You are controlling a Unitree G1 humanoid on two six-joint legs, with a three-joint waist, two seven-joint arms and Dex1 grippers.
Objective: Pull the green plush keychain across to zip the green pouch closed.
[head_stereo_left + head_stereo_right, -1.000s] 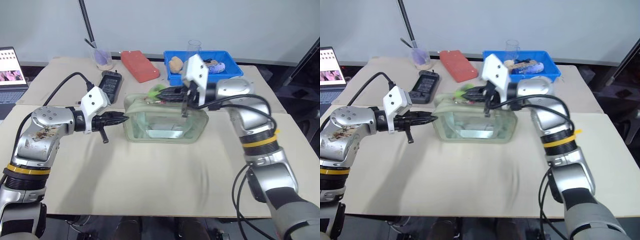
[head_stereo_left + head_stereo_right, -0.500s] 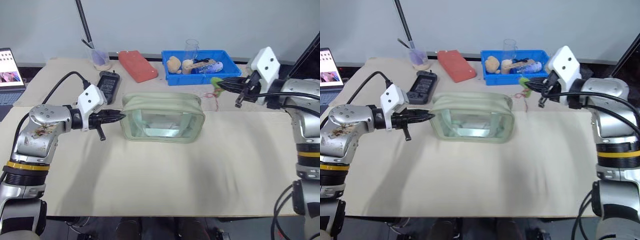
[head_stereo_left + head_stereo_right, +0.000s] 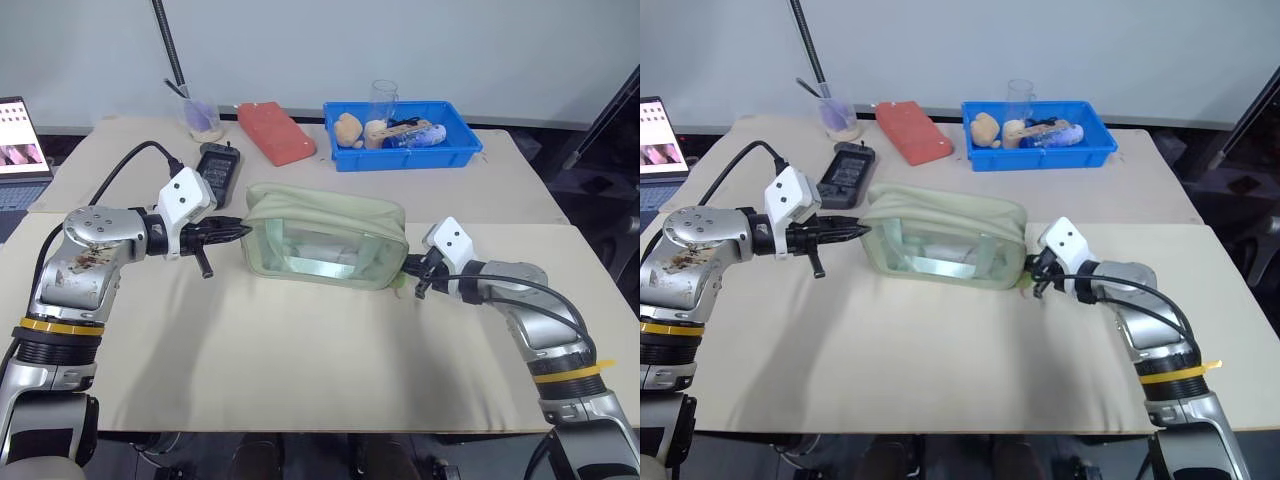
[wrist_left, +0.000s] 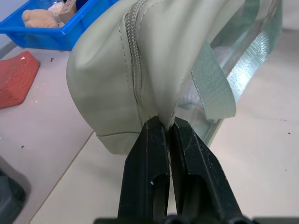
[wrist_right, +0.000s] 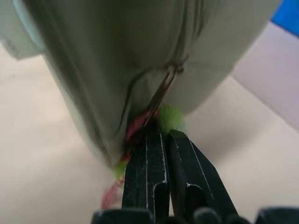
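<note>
The left gripper pinches the left end of the green pouch (image 3: pixel 940 248) on the table (image 3: pixel 940 350), and the right gripper holds the green plush keychain at the pouch's right end.

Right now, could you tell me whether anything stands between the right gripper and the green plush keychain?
Nothing visible does. The right gripper is already shut on the green plush keychain and its pinkish cord at the right end of the green pouch, while the left gripper pinches the pouch's opposite end.
</note>
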